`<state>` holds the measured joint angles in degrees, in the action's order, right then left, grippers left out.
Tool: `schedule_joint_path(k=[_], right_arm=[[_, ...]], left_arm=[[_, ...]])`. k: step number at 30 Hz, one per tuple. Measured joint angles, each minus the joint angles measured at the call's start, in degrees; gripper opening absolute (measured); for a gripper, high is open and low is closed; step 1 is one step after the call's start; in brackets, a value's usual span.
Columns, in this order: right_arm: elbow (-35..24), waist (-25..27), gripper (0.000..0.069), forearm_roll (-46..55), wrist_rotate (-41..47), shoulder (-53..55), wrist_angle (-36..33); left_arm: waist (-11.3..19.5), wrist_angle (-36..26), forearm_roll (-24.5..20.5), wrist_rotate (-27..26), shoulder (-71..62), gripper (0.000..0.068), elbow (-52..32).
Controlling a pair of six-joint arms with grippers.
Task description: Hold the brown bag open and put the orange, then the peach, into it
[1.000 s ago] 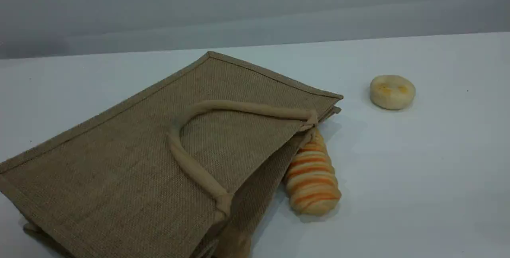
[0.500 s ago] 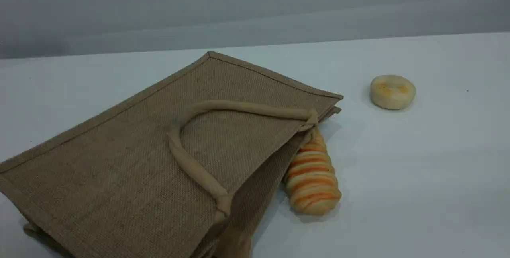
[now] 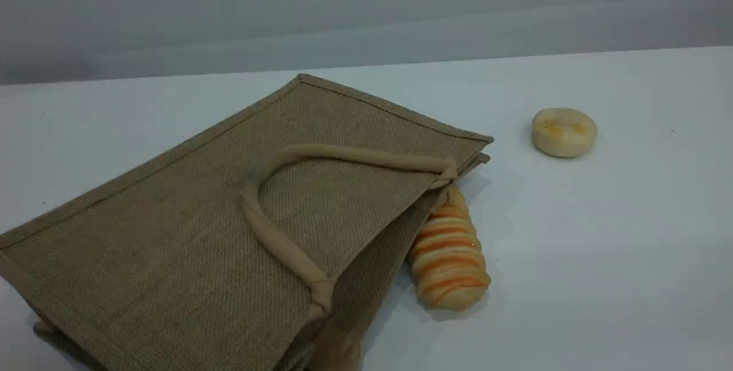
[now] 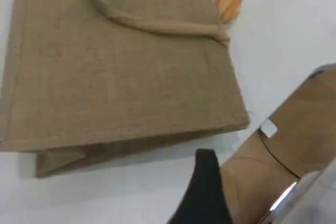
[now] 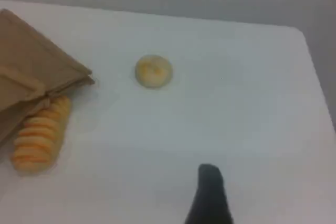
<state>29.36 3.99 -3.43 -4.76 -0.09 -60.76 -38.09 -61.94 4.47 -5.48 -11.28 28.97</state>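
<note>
The brown bag [image 3: 189,228] lies flat on the white table, its beige handle [image 3: 275,242] folded over the top face and its mouth facing right. It also fills the upper left of the left wrist view as the brown bag [image 4: 115,77], and its corner shows in the right wrist view as the brown bag [image 5: 31,66]. The orange and the peach are out of view. Neither arm shows in the scene view. My left gripper [image 4: 206,192] hovers off the bag's near edge, open and empty. My right gripper [image 5: 210,195] hangs over bare table, open and empty.
A striped orange-and-cream bread loaf [image 3: 449,256] lies against the bag's mouth, seen too as the loaf [image 5: 38,137]. A flat pale-yellow disc [image 3: 564,132] sits to the right of the bag. A tan board with a metal edge [image 4: 294,145] is beside the left gripper. The table's right edge [image 5: 315,82] is near.
</note>
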Motion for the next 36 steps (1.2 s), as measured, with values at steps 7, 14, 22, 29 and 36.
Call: schedule_joint_path(k=[7, 14, 22, 29, 36], right_arm=[[0.0, -0.7, 0.0471, -0.1, 0.0, 0.1, 0.0], [0.0, -0.6, 0.0471, -0.1, 0.0, 0.1, 0.0], [0.0, -0.6, 0.0471, -0.1, 0.0, 0.1, 0.0], [0.0, -0.6, 0.0471, -0.1, 0.0, 0.1, 0.0], [0.0, -0.6, 0.0471, -0.1, 0.0, 0.1, 0.0]], left_arm=[[9.8, 0.0, 0.0, 0.0, 0.0, 0.0541, 0.0], [24.8, -0.1, 0.0, 0.0, 1.0, 0.0541, 0.0], [36.4, 0.0, 0.0, 0.0, 7.2, 0.0540, 0.0], [37.4, -0.1, 0.0, 0.0, 11.4, 0.0540, 0.0], [36.2, -0.1, 0.0, 0.0, 11.3, 0.0540, 0.0]])
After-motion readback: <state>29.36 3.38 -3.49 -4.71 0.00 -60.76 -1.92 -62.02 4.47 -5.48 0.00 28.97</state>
